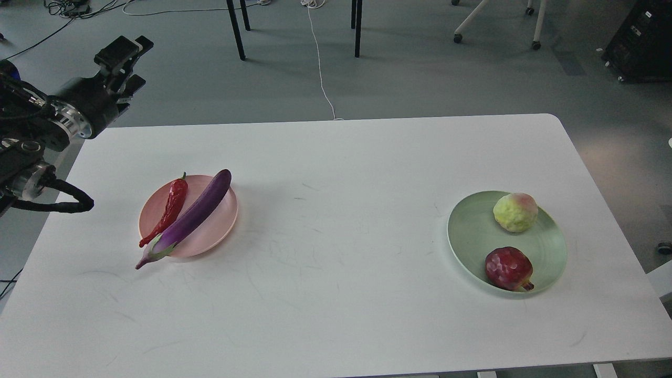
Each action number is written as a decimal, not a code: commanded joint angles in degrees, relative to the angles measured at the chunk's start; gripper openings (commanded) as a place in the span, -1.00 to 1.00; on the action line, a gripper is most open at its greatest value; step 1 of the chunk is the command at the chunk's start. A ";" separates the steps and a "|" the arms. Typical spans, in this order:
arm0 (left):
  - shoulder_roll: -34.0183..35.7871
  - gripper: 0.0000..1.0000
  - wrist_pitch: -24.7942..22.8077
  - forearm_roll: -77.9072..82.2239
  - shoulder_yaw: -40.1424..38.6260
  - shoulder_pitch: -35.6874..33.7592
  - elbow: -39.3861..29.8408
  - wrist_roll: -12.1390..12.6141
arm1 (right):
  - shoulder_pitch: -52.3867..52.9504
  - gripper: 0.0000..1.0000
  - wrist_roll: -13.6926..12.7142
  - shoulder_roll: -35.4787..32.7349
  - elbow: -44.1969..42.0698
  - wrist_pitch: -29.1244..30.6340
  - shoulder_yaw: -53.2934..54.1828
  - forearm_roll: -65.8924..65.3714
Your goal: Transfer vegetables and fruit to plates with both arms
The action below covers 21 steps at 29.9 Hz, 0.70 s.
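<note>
Vegetables and fruit are all sitting on plates at this moment, so the step in hand, by judgement, is clearing the arm away without disturbing the load. Largest first: the white table (336, 325) is carrying both plates well apart, the pale green plate (467, 231) at the right and the pale pink plate (220, 231) at the left. On the pink plate the purple eggplant (191, 215) is lying diagonally, its far tip overhanging the far rim and its stem end projecting past the near-left rim onto the table; the red chili pepper (170, 207) is lying just beside it on the left, its near tip also crossing the rim. On the green plate the yellow-green fruit (515, 211) is resting at the far side and the pomegranate (508, 269) at the near side, the two apart. The left gripper (123, 63) is hanging at the far left, beyond the table corner, grasping nothing; its fingers are parted. The right gripper is not appearing in view. For a clean finish, the arm should be travelling high and outward, avoiding the overhanging eggplant, which looks liable to roll if nudged.
</note>
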 commanded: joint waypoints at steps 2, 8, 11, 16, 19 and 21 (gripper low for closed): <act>-5.10 0.96 -0.27 -21.01 -5.47 0.25 1.13 0.07 | -0.52 0.98 0.00 1.38 -2.66 0.00 0.00 0.00; -9.59 0.96 -11.85 -36.42 -12.16 2.79 7.72 0.51 | 0.10 0.98 0.00 8.15 -9.17 0.00 0.27 1.66; -10.73 0.96 -17.40 -38.80 -15.32 7.18 7.99 0.51 | -0.34 0.98 0.00 8.77 -9.00 0.00 0.09 3.52; -11.79 0.96 -17.94 -38.80 -20.68 13.51 7.99 0.59 | -0.61 0.99 0.00 9.03 -9.09 0.00 0.18 3.87; -11.35 0.96 -17.94 -38.45 -20.87 15.19 7.99 0.59 | -0.70 0.99 0.00 11.39 -9.35 0.00 0.18 4.13; -11.09 0.96 -17.94 -38.28 -20.87 15.98 7.99 0.51 | -0.52 0.99 0.00 12.89 -9.35 0.00 -0.26 4.13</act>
